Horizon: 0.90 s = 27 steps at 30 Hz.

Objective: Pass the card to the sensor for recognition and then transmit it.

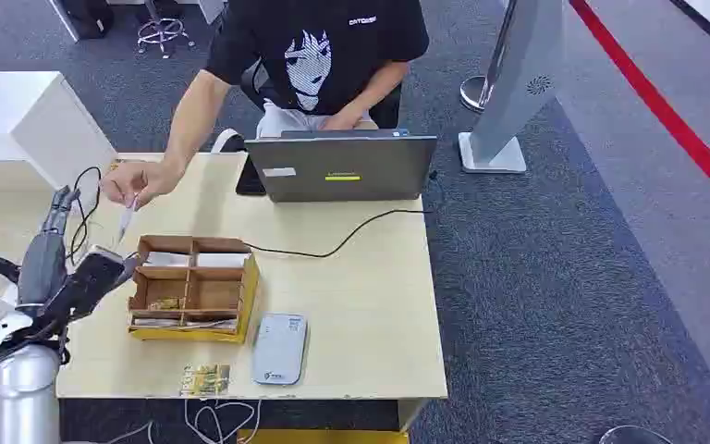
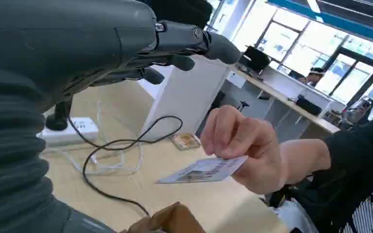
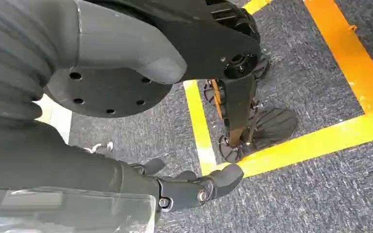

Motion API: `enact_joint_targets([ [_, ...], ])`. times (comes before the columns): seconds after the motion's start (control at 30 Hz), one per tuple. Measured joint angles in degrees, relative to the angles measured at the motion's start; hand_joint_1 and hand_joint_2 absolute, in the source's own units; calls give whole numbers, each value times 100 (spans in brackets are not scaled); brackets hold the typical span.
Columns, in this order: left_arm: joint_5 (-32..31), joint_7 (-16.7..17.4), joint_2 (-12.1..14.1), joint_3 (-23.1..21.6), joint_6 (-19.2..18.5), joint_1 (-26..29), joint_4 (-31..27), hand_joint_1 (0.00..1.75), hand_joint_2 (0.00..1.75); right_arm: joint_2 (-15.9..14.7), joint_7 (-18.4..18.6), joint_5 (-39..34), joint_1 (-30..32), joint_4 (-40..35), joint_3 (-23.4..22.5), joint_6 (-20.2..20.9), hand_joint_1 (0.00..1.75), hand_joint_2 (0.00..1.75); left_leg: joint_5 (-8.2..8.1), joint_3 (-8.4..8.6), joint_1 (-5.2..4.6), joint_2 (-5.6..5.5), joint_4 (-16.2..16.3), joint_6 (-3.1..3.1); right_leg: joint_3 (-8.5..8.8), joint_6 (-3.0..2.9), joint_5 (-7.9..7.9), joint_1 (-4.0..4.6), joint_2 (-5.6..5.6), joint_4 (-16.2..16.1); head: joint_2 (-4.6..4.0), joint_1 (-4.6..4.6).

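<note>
A person's hand (image 1: 134, 180) holds a white card (image 1: 128, 219) by its upper end, above the table's left part. From the left wrist the card (image 2: 204, 170) lies pinched in the person's fingers (image 2: 238, 141), a short way beyond my left hand (image 2: 126, 43). My left hand (image 1: 92, 277) hovers beside the cardboard box, fingers stretched out and holding nothing. The grey-white card sensor (image 1: 279, 348) lies flat near the table's front edge. My right hand (image 3: 194, 187) hangs beside my body above the floor, holding nothing.
A cardboard box (image 1: 192, 287) with compartments stands between my left hand and the sensor. A laptop (image 1: 342, 166) sits at the far edge with a black cable running from it. A small yellowish tag (image 1: 205, 377) lies at the front edge. A power strip (image 2: 70, 131) and cables lie to the left.
</note>
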Motion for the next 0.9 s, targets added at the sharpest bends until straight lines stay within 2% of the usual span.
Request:
enact_joint_targets([
  [0.27, -1111, 393, 280, -895, 181, -820, 461, 0, 175, 0, 50, 168, -3, 15, 98, 44, 0, 175, 1, 0, 0, -1, 1, 0, 0, 0, 1, 0, 0, 1, 0, 2],
  [0.33, -1386, 491, 352, -1116, 218, -1035, 587, 175, 175, 0, 54, 210, -5, 17, 120, 63, 0, 175, 1, 0, 0, 0, 1, 0, 0, 1, 1, 0, 1, 2, 0, 2],
  [0.9, -3740, 1242, 914, -2745, 564, -2739, 1567, 175, 175, 0, 153, 564, -17, 48, 293, 179, 0, 175, 4, -2, 1, 1, 1, 1, 0, 4, 6, 1, 5, 6, 0, 0],
])
